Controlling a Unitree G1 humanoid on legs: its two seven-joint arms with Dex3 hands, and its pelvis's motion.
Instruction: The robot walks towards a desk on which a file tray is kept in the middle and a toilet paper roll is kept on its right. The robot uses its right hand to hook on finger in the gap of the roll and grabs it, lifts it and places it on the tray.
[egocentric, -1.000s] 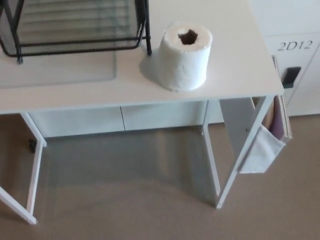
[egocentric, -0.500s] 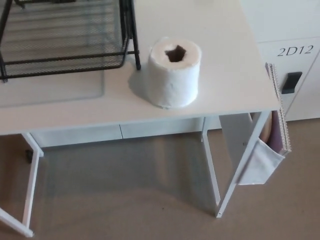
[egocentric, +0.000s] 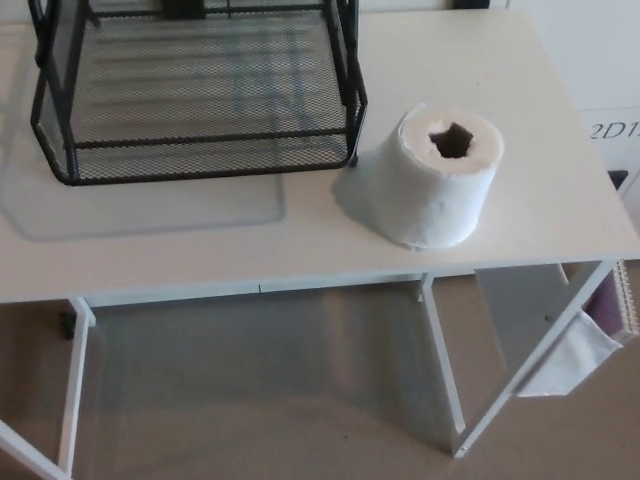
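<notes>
The toilet paper roll is standing upright on the white bench, its white, soft-edged body showing a ragged dark core hole on top. It is sitting at 3 o'clock of the black mesh file tray, just beside its corner. The tray is holding nothing. Neither robot hand is appearing in view.

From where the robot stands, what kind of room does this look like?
Probably an office or storage room: a white desk carrying a black mesh file tray and a toilet paper roll, carpeted floor, and a numbered white cabinet at the right edge.
</notes>
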